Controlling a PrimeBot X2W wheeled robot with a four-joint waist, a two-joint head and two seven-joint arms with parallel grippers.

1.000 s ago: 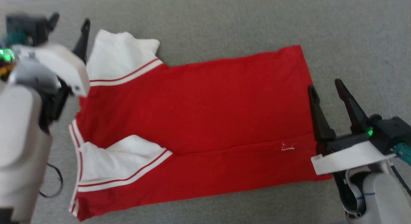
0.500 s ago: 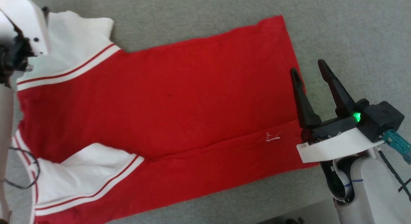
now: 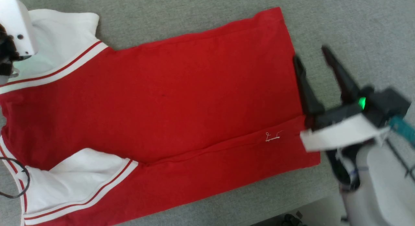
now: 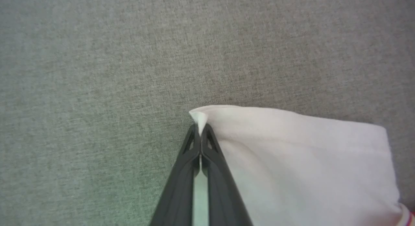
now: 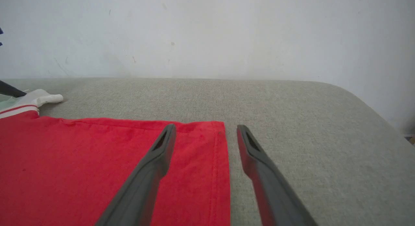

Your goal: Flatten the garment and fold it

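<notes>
The garment (image 3: 181, 99), a red jersey T-shirt, lies plain side up across the grey cloth-covered bench (image 3: 356, 21). In the head view it runs from the left edge to right of centre, one long side folded in along a crease near the bottom. A small white thread mark (image 3: 272, 136) sits by that crease. One white sleeve (image 3: 61, 34) with striped trim spreads at the upper left of the frame, and the other white sleeve (image 3: 74, 177) is tucked onto the red body at the lower left. A thin black cable (image 3: 19, 184) loops at the left edge. In the left wrist view the left claw (image 4: 200, 130) is pinched together on the very corner (image 4: 198, 117) of a white sleeve, a little tip of cloth poking out past its fingertips. Its white housing (image 3: 16, 28) shows at the upper left of the head view. The right claw (image 3: 311, 54) sits at the right of the frame with its two fingers wide apart and nothing between them. In the right wrist view one finger (image 5: 155, 161) lies over the red hem and the other over bare bench beside it. Whether they touch the cloth I cannot tell. A pale wall (image 5: 207, 31) stands behind the bench.
</notes>
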